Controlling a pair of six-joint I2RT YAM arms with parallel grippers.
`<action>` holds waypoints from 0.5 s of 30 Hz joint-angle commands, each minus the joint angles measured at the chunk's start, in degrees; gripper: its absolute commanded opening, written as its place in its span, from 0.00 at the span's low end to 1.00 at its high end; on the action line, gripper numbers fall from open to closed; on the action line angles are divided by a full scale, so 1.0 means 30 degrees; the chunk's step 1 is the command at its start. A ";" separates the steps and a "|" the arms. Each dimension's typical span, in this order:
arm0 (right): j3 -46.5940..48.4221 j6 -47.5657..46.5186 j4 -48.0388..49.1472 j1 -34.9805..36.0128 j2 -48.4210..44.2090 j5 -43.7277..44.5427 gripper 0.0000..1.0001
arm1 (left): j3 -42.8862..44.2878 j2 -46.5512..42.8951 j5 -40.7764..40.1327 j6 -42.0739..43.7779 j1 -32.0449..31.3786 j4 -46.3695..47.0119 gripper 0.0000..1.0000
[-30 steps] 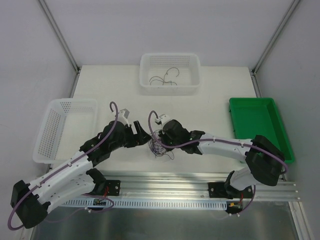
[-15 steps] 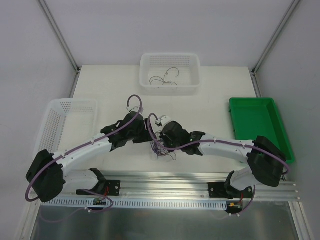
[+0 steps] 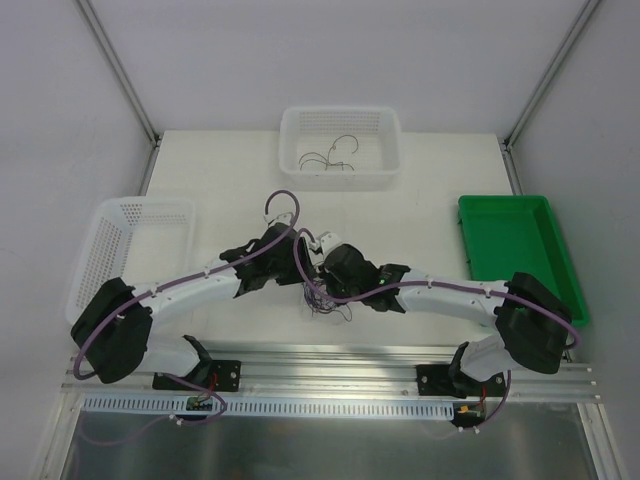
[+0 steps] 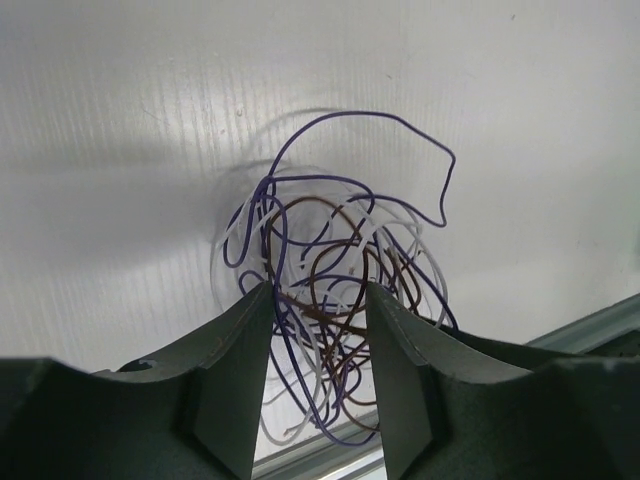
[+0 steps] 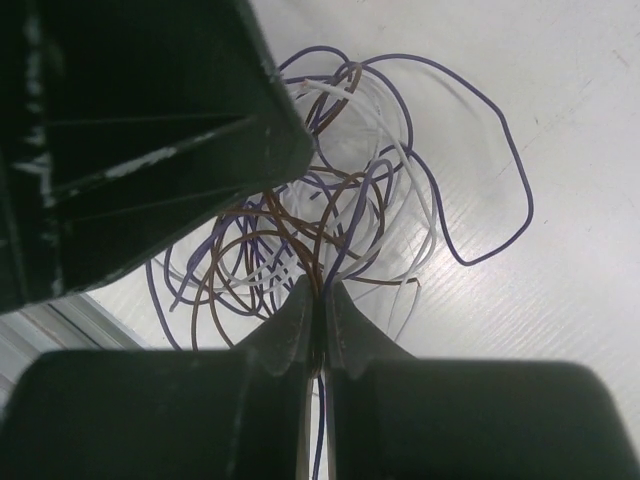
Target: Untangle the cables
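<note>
The cables (image 3: 320,298) are a small tangle of thin purple, brown and white wires on the white table between the two arms. In the right wrist view my right gripper (image 5: 318,287) is shut on brown and purple strands of the cables (image 5: 345,200), holding the bunch just above the table. My left gripper (image 3: 301,272) has come in from the left, close to the right gripper (image 3: 316,280). Its jaws stand apart around the near part of the cables (image 4: 340,250), and strands pass through the gap of the left gripper (image 4: 318,292). A purple loop sticks out to the far side.
A white basket (image 3: 340,172) at the back holds a few loose wires. Another white basket (image 3: 130,215) stands at the left and a green tray (image 3: 515,250) at the right. An aluminium rail (image 3: 330,365) runs along the near edge just in front of the tangle.
My left arm has swung right and forward to the tangle, and its jaws have narrowed around the strands. The right gripper has kept its hold and barely moved.
</note>
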 commanded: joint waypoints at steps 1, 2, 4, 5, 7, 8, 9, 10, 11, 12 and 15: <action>0.0434 -0.0066 0.0424 0.0309 -0.0639 0.0373 0.01 | 0.0833 0.0554 -0.0750 -0.0474 -0.0214 0.1262 0.41; 0.0463 -0.0095 0.0395 0.0310 -0.0639 0.0460 0.01 | 0.0804 0.0642 -0.0750 -0.0562 -0.0214 0.1352 0.41; 0.0463 -0.0066 0.0395 0.0397 -0.0727 0.0490 0.01 | 0.0570 0.0730 -0.0546 -0.0768 -0.0214 0.1964 0.41; 0.0405 -0.0095 0.0424 0.0398 -0.0727 0.0577 0.01 | 0.0511 0.0759 -0.0429 -0.0826 -0.0214 0.2113 0.41; 0.0317 -0.0066 0.0453 0.0398 -0.0814 0.0665 0.01 | 0.0452 0.1022 -0.0106 -0.0856 -0.0214 0.2290 0.40; 0.0317 -0.0066 0.0453 0.0398 -0.0815 0.0753 0.01 | 0.0452 0.1139 -0.0047 -0.0885 -0.0214 0.2349 0.38; 0.0317 -0.0037 0.0453 0.0398 -0.0815 0.0841 0.01 | 0.0365 0.1285 0.0011 -0.0914 -0.0214 0.2320 0.31; 0.0288 -0.0037 0.0395 0.0398 -0.0873 0.0871 0.01 | 0.0306 0.1403 0.0070 -0.0972 -0.0214 0.2349 0.24; 0.0288 -0.0037 0.0366 0.0398 -0.0874 0.1074 0.01 | 0.0131 0.1404 0.0041 -0.0973 -0.0214 0.2378 0.17; 0.0259 -0.0037 0.0278 0.0369 -0.0903 0.1221 0.01 | 0.0014 0.1288 -0.0017 -0.0973 -0.0214 0.2349 0.10; -0.0062 -0.0066 -0.0131 0.0340 -0.1136 0.2128 0.01 | -0.0572 0.0414 -0.0689 -0.0477 -0.0156 0.2233 0.00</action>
